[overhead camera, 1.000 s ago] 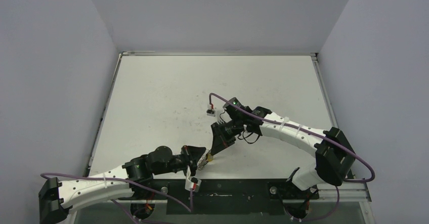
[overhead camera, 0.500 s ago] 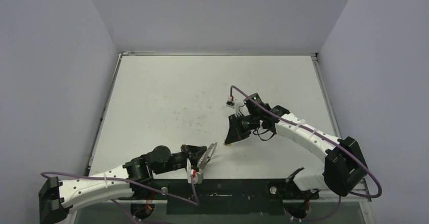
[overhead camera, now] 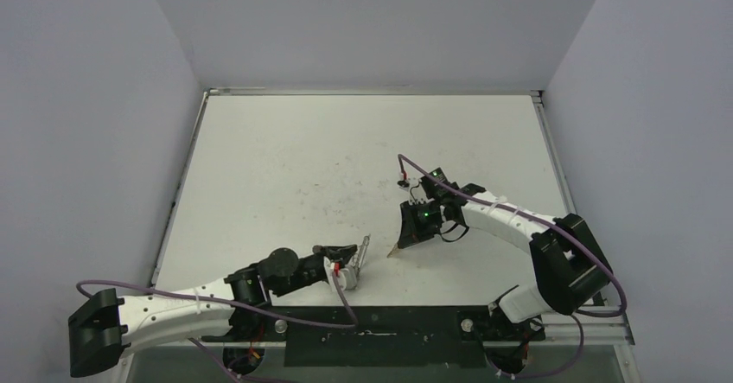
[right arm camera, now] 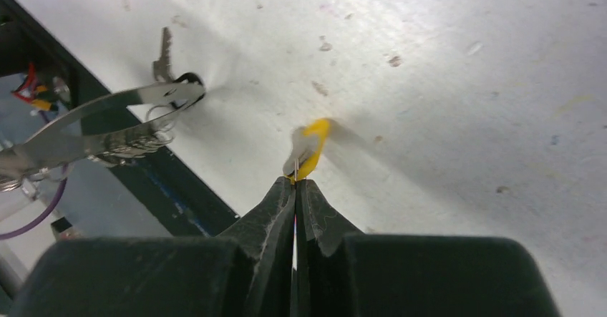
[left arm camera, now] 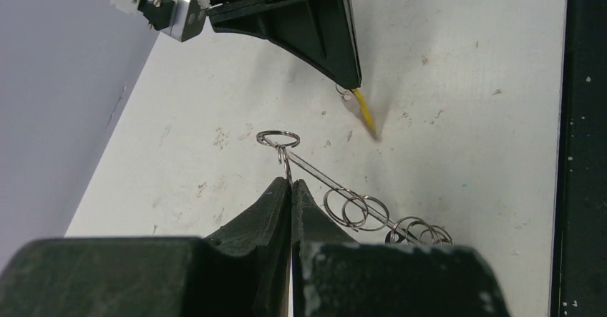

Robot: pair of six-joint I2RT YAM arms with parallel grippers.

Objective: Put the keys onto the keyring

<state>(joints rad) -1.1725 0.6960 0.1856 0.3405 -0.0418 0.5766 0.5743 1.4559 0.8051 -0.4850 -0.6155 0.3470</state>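
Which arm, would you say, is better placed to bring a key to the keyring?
Probably right: the right gripper already pinches the yellow-tagged key, while the left gripper is shut on the keyring.

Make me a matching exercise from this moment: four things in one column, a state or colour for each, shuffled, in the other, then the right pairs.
Things
1. left gripper
2. right gripper
3. keyring
4. table

States or colours
A. white, scuffed with dark marks
B. fingers shut on the yellow-tagged key
C. silver metal, small rings strung along it
D. fingers shut on the keyring

Pairs: 1-D, 2-B, 3-C, 4-A
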